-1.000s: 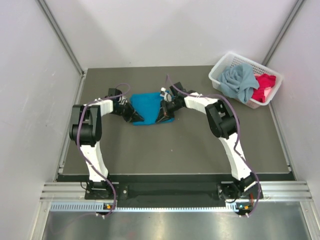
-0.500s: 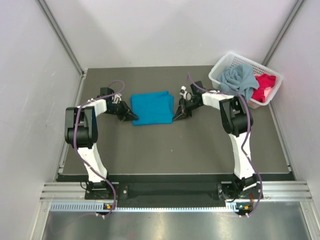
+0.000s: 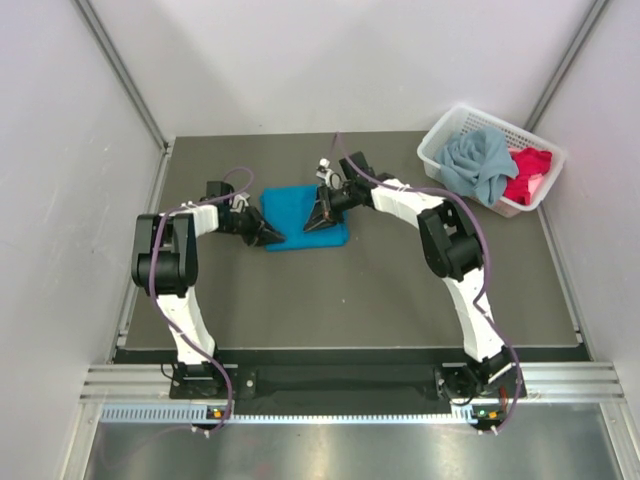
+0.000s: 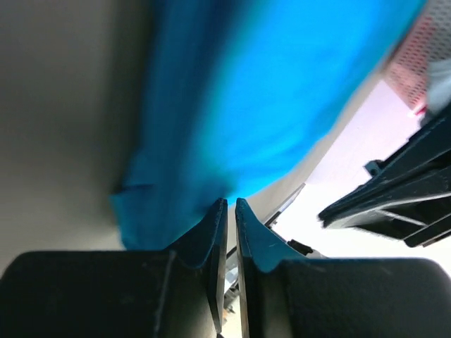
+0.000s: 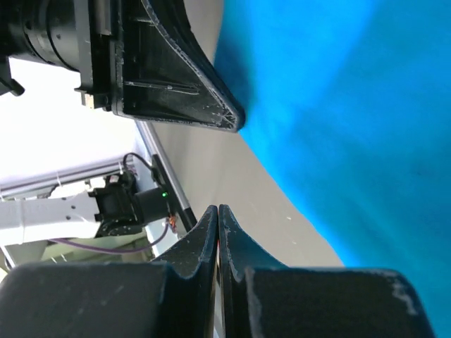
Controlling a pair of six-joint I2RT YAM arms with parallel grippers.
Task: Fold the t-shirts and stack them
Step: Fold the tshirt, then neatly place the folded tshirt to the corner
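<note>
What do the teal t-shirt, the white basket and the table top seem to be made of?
Teal t-shirt: soft matte cloth, probably cotton; it lies in limp folded layers.
Basket: white plastic, smooth, judging by its moulded lattice walls.
Table: dark grey matte surface, maybe a rubber or coated mat; the material is not clear.

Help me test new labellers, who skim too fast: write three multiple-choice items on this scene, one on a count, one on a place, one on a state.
1. How many shirts lie in the basket? A one; B three; C two.
2. Where is the teal t-shirt? A in the basket; B flat on the table; C lifted in the air.
3. The right claw is: A shut and empty; B wide open; C clamped on cloth.
Key: 1 C, the grey-blue t-shirt and the red-pink t-shirt fill it. 2 B, it lies folded on the dark top. 3 A, its fingers meet, nothing between.
</note>
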